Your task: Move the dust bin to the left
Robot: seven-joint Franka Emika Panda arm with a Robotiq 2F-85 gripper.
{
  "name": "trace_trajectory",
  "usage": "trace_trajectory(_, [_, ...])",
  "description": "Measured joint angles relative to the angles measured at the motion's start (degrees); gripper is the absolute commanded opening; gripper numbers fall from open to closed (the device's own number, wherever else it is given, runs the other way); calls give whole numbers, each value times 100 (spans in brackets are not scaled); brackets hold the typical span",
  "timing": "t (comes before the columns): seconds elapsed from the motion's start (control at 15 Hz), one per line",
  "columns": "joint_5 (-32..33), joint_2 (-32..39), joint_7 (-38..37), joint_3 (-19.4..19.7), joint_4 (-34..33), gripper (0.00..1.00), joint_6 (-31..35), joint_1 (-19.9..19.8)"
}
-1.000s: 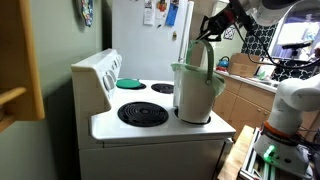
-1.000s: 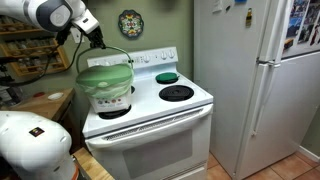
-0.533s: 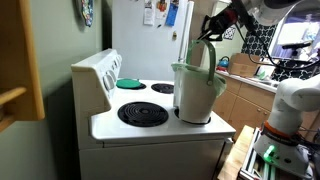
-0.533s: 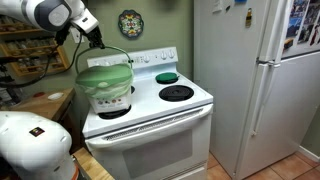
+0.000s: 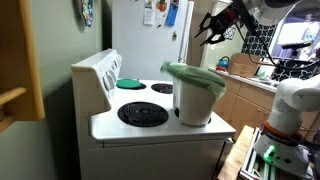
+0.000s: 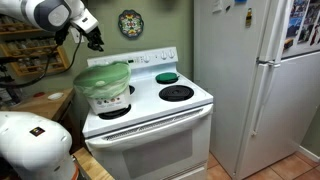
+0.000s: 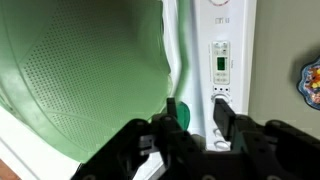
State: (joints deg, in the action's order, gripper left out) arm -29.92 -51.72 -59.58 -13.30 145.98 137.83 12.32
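- A small pale grey-white plastic dust bin (image 5: 196, 98) (image 6: 105, 92) with a tapered body stands upright on the white electric stove (image 5: 150, 140) (image 6: 160, 125), over a front burner.
- Its light green lid (image 5: 193, 72) (image 6: 103, 75) (image 7: 80, 70) lies shut across the top.
- The black robot gripper (image 5: 211, 24) (image 6: 96, 41) (image 7: 198, 112) hangs above the stove, over the bin's lid and clear of it.
- In the wrist view its fingers (image 7: 222, 108) stand parted with a gap between them; they hold nothing.
- A flat teal round dish (image 5: 131, 83) (image 6: 166, 77) sits on a rear burner of the stove.
- The black coil burner (image 5: 143, 114) (image 6: 177, 93) beside the bin at the stove's front is bare.
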Motion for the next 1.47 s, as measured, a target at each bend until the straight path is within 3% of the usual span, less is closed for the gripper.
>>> trace_trajectory(0.2, [-15, -2, 12, 38, 0, 98, 0, 0])
trace_trajectory(0.27, [-25, -2, 23, 48, 0, 100, 0, 0])
trace_trajectory(1.07, [-176, -5, 95, 93, -47, 100, -47, 43])
trace_trajectory(1.47, [-148, -111, 163, 125, -426, 100, -1051, 65])
